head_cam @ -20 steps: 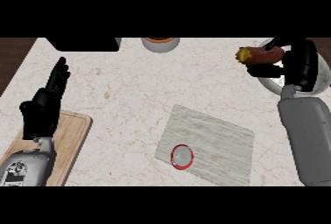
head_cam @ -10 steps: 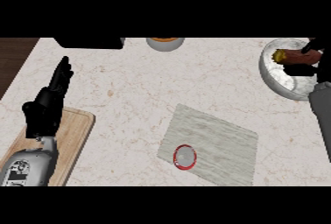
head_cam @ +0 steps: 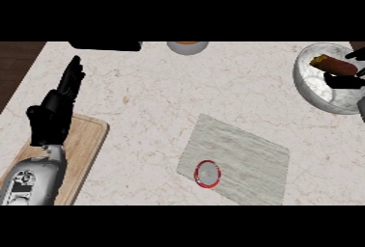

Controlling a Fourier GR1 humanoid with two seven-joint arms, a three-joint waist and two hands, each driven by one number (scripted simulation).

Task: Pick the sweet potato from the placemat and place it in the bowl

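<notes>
A single head view is given, taken from above the counter (head_cam: 164,101) and aimed steeply down. The near edge lies at 6 o'clock, where the left forearm (head_cam: 32,181) enters at 7. The bowl (head_cam: 314,87) is cut off at 2 o'clock.

Pale wooden cutting board (head_cam: 87,144) lying at lower left on white marble counter (head_cam: 185,91). Black rectangular obj (head_cam: 107,46) & small orange-topped grey cup (head_cam: 188,47) sitting along top edge, upper centre.

open counter (head_cam: 178,96), placemat (head_cam: 239,161) holding small dish (head_cam: 208,173)
</notes>
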